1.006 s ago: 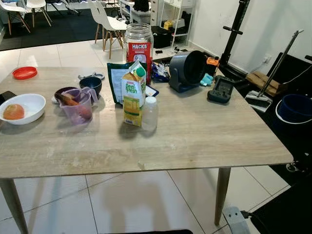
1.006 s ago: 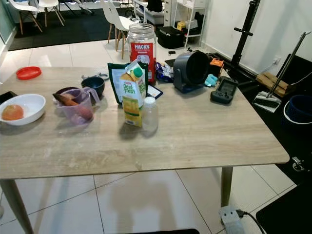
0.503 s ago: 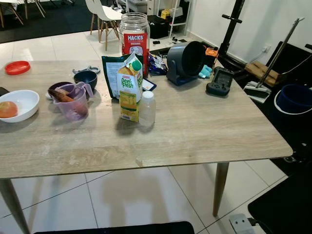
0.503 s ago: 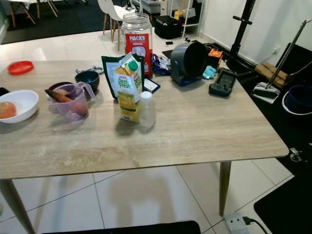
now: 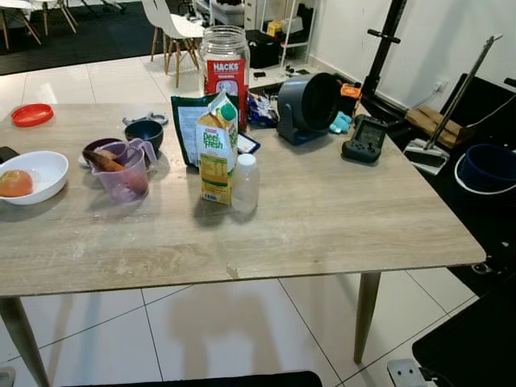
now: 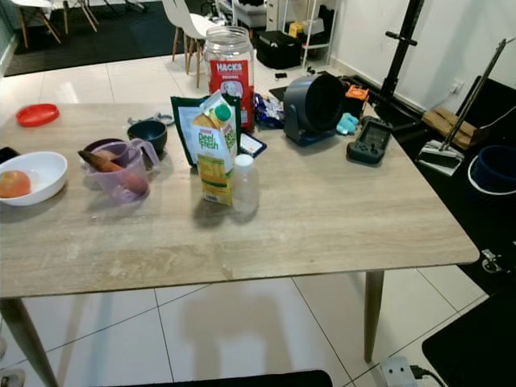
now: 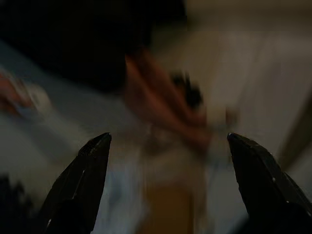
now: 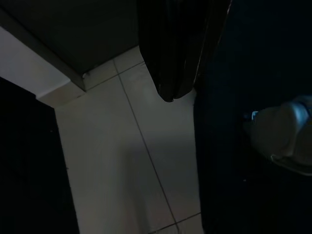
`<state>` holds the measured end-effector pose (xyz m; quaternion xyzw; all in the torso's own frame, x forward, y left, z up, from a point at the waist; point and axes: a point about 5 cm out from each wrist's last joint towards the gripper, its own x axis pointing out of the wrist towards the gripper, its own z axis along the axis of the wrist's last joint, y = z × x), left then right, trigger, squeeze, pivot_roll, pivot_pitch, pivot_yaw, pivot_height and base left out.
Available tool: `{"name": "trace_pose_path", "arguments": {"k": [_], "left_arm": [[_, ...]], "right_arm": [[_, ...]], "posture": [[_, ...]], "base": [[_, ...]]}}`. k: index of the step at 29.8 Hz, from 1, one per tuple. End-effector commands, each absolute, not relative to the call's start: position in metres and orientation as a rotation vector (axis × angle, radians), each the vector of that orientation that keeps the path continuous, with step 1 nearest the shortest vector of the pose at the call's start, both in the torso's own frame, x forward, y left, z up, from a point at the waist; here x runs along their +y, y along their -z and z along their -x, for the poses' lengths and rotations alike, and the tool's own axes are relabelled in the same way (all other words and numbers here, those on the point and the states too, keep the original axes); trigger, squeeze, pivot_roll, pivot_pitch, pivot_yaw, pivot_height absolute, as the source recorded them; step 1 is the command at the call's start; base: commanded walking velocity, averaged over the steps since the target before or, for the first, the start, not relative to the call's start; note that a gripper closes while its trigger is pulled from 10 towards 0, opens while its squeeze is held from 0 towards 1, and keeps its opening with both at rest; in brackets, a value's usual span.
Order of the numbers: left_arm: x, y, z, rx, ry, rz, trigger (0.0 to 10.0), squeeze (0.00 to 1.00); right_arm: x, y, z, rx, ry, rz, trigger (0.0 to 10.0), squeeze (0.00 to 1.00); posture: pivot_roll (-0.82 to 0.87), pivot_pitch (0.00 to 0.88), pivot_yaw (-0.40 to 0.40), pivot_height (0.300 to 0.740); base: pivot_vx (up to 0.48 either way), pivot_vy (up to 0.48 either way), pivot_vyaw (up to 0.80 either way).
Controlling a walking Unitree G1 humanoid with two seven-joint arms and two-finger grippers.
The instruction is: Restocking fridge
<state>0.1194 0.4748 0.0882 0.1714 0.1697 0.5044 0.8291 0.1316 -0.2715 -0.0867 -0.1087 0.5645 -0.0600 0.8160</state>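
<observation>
Change over the last second: the head camera has shifted, and the table's contents keep their mutual arrangement. The wooden table [image 5: 339,218] now sits slightly higher in frame than a second ago, slightly lower than half a second ago. The power strip [image 5: 407,373], at 5 o'clock on the floor, has slid toward the frame's bottom edge. The juice carton [image 5: 216,147] remains just beside the small bottle [image 5: 245,184].

The right wrist view was very dark. A pale tiled floor [image 8: 131,161] ran down the middle, with thin lines between the tiles. A black finger-like shape [image 8: 170,53] hung from the top. A rounded grey thing [image 8: 285,131] sat at the right edge.
</observation>
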Motion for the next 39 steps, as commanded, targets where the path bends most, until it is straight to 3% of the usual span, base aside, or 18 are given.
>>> {"name": "trace_pose_path", "arguments": {"k": [1, 3, 10, 15, 19, 23, 29, 39], "left_arm": [[0.485, -0.118, -0.129, 0.235, -1.067, -0.384, 10.0, 0.00], [0.489, -0.153, -0.151, 0.082, -1.018, -0.406, 10.0, 0.00], [0.479, -0.222, -0.196, -0.201, -0.876, -0.471, 10.0, 0.00], [0.433, -0.279, -0.248, -0.438, -0.508, -0.504, 10.0, 0.00], [0.411, -0.287, -0.265, -0.477, -0.351, -0.509, 10.0, 0.00], [0.363, -0.292, -0.301, -0.508, -0.085, -0.497, 10.0, 0.00], [0.332, -0.289, -0.336, -0.472, 0.033, -0.429, 10.0, 0.00], [0.299, -0.288, -0.365, -0.444, 0.135, -0.317, 10.0, 0.00]], "right_arm": [[-0.269, 0.088, -0.130, 1.210, 0.136, 0.214, 10.0, 0.00], [-0.269, 0.087, -0.133, 1.202, 0.137, 0.212, 10.0, 0.00], [-0.269, 0.086, -0.136, 1.188, 0.156, 0.197, 10.0, 0.00], [-0.261, 0.090, -0.131, 1.205, 0.147, 0.189, 10.0, 0.00], [-0.258, 0.091, -0.131, 1.205, 0.141, 0.183, 10.0, 0.00], [-0.257, 0.092, -0.131, 1.206, 0.135, 0.185, 10.0, 0.00], [-0.257, 0.093, -0.129, 1.211, 0.132, 0.191, 10.0, 0.00], [-0.255, 0.096, -0.120, 1.227, 0.130, 0.188, 10.0, 0.00]], "posture": [[0.01, 0.006, -0.005, 0.740], [0.00, 0.000, 0.009, 0.740], [0.00, 0.000, 0.015, 0.740], [0.01, 0.000, 0.009, 0.740], [0.01, 0.000, 0.009, 0.740], [0.01, 0.000, 0.008, 0.740], [0.00, 0.000, 0.011, 0.740], [-0.05, 0.019, 0.031, 0.740]], "base": [[0.000, 0.000, 0.00], [0.000, 0.000, 0.00], [0.000, 0.000, 0.00], [0.000, 0.000, 0.00], [0.000, 0.000, 0.00], [0.000, 0.000, 0.00], [0.000, 0.000, 0.00], [0.000, 0.000, 0.00]]}}
